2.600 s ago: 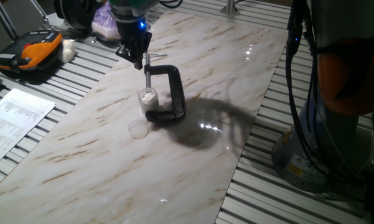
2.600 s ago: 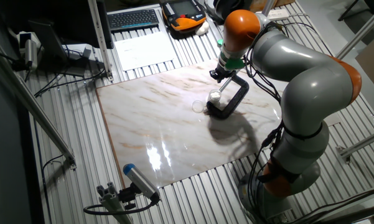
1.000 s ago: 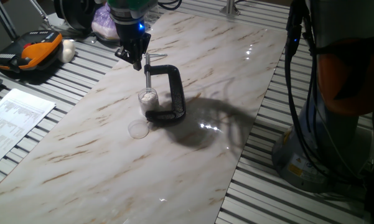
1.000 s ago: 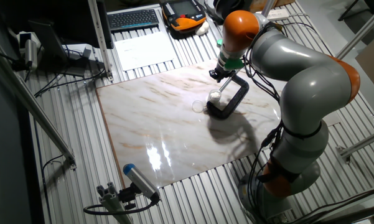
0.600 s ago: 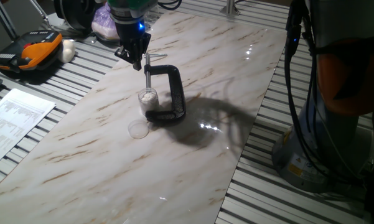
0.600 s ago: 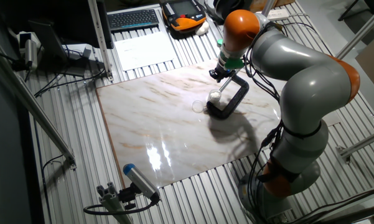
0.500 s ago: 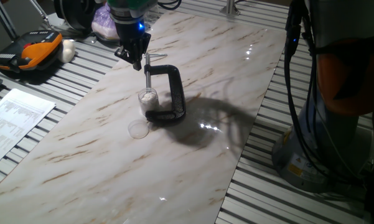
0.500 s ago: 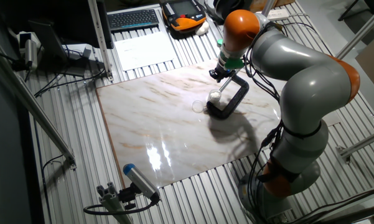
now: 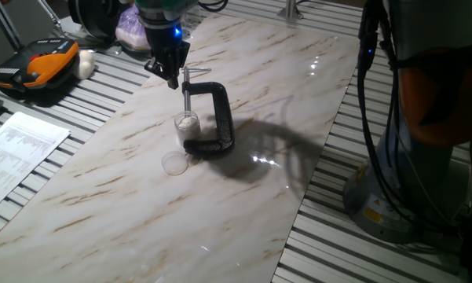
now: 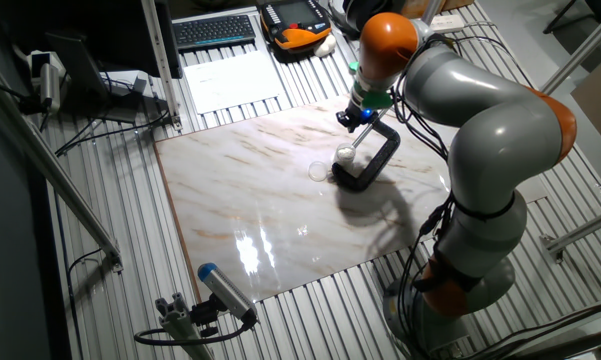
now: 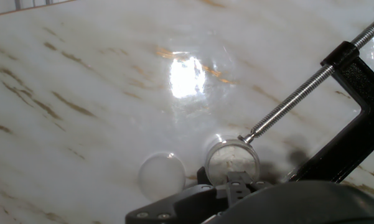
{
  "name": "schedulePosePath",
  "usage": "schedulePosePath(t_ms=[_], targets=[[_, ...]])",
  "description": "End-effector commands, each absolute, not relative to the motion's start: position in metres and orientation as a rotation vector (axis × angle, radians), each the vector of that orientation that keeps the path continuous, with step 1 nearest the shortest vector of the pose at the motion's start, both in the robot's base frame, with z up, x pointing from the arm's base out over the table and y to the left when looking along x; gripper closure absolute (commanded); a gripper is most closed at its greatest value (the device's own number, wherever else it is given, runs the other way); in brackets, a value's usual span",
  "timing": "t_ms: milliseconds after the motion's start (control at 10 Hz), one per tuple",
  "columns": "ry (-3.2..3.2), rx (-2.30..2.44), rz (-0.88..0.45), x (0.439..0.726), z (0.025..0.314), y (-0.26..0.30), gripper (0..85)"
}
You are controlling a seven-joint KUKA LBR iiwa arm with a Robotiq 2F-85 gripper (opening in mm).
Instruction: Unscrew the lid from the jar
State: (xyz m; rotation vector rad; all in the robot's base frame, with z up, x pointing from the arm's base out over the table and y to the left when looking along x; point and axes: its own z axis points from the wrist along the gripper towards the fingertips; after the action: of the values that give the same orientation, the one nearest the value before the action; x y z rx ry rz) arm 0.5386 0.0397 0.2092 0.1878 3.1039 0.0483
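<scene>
Two task things sit apart near the middle of the marble-patterned counter [image 9: 243, 94]: the tiny clear cylindrical plastic jar [image 9: 187, 126] and the small round translucent whitish lid [image 9: 174, 163]. The jar stands upright, gripped from the side between the metal screw and jaw of a black C-clamp [image 9: 217, 118], which lies flat on the counter. The clamp is presumably there to keep the jar from turning while its top is twisted. The lid lies flat on the counter just beside the jar, on the side toward the counter's short edge away from the robot arm; it is clearly off the jar, so the unscrewing looks done.

The dark two-finger tool [image 9: 171, 75] hangs high above the jar, clear of both jar and lid, and carries nothing that can be seen. Its fingers are closed: they read as one dark mass in both fixed views. The hand view shows a blurred dark part of the tool along its lower border.

The hand view shows the jar's [image 11: 232, 162] open mouth with pale contents, the screw tip resting at its rim, and the lid [image 11: 162, 174] as a faint disc. The clamp's frame is cut off at that view's right border.
</scene>
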Motion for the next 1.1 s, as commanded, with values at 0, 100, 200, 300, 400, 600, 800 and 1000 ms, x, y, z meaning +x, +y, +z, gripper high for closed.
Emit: schedulePosePath(t_ms=[0,100,200,300,400,600,800,1000], targets=[[3.104,0.187,0.05,0.5386,0.2092,0.0398,85.0],[3.104,0.189,0.05,0.5388,0.2091,0.0399,85.0],[3.103,0.196,0.05,0.5387,0.2091,0.04,85.0],[3.105,0.203,0.052,0.5386,0.2092,0.0401,85.0],[3.104,0.208,0.055,0.5385,0.2093,0.0401,85.0],[3.104,0.206,0.045,0.5385,0.2094,0.04,85.0],[3.115,0.209,0.046,0.5388,0.2091,0.0399,85.0],[3.116,0.212,0.039,0.5392,0.2097,0.0387,85.0]])
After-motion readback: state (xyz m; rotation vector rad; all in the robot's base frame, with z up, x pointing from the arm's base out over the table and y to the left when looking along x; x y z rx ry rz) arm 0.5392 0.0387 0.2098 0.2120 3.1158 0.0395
